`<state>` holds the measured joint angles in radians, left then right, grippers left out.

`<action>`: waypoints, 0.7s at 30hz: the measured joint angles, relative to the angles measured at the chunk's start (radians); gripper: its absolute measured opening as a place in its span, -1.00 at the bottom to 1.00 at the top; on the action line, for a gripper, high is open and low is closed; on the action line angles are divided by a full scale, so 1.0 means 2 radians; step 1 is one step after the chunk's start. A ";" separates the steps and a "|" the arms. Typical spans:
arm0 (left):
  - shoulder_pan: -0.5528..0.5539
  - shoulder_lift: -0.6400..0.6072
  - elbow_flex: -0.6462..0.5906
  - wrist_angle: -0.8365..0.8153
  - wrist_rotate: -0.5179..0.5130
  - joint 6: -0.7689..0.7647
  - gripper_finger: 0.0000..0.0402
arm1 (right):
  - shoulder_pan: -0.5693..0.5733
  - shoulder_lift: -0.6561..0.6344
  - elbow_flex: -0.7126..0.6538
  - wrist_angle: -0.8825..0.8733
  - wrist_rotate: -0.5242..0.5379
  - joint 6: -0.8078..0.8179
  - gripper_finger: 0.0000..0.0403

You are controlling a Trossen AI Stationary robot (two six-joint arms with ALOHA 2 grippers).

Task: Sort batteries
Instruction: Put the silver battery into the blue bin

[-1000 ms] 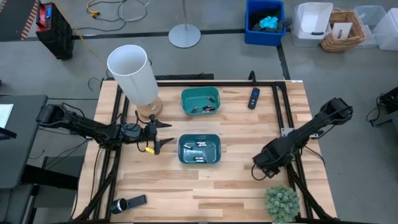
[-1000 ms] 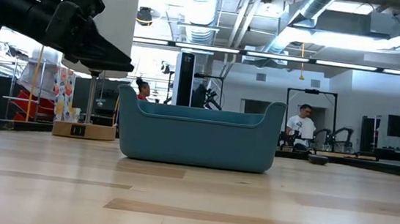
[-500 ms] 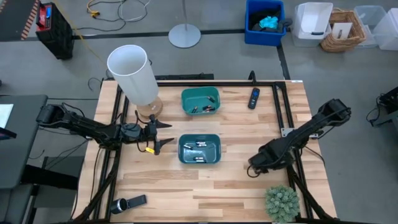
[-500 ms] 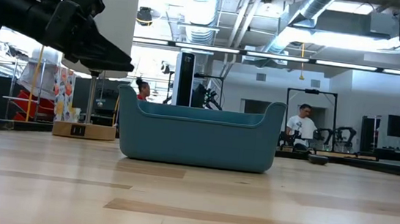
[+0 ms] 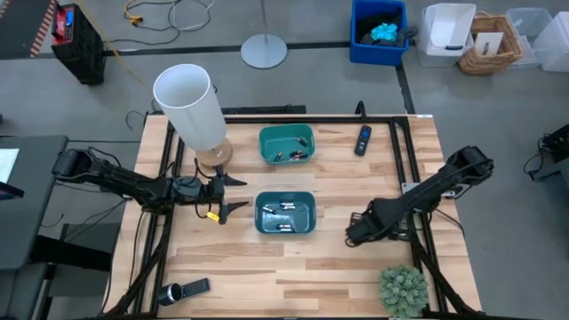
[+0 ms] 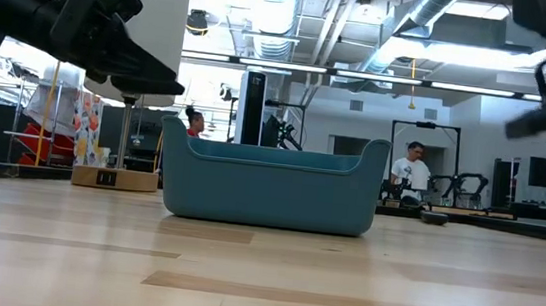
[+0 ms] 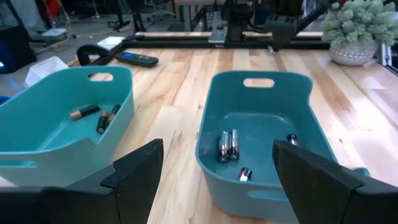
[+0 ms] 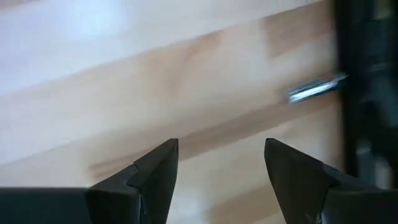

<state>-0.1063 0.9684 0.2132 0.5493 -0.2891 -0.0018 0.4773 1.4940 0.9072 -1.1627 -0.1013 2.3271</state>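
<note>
Two teal bins sit mid-table: the far bin [image 5: 286, 144] and the near bin [image 5: 284, 214]. Both hold batteries. In the left wrist view, three dark batteries [image 7: 102, 119] lie in the far bin [image 7: 37, 134], and a pair of silvery batteries [image 7: 227, 145] with others lie in the near bin [image 7: 261, 99]. My left gripper [image 5: 242, 192] [image 7: 217, 148] hovers open, left of the near bin. My right gripper [image 5: 352, 235] [image 8: 221, 148] is open over bare wood, right of the near bin. A blurred silvery streak [image 8: 314, 89] lies by a dark rail; I cannot tell what it is.
A white lamp [image 5: 191, 107] stands at the far left, close behind my left arm. A black remote [image 5: 363, 140] lies at the far right. A flashlight-like cylinder [image 5: 182, 290] is near the left corner, a potted plant [image 5: 402, 289] near the right corner. Black frame rails [image 5: 398, 151] run along the table's sides.
My right gripper has moved toward the table's left, closer to the near bin, and stays open. In the low view it has come into sight at the upper right, blurred.
</note>
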 joint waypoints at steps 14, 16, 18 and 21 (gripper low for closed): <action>-0.006 0.000 0.000 -0.005 0.051 0.036 0.47 | 0.025 0.075 0.188 -0.128 0.146 -0.270 0.27; -0.006 0.000 0.000 -0.004 0.051 0.035 0.47 | 0.026 0.079 0.210 -0.162 0.146 -0.340 0.27; -0.005 0.000 0.000 -0.004 0.051 0.027 0.47 | 0.026 0.079 0.225 -0.182 0.146 -0.411 0.27; -0.005 0.000 0.000 -0.004 0.051 0.014 0.47 | 0.020 0.077 0.234 -0.207 0.145 -0.523 0.27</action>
<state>-0.1169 0.9684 0.2138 0.5423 -0.1871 0.0256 0.5173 1.6470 1.3754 -1.5777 0.1890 1.2818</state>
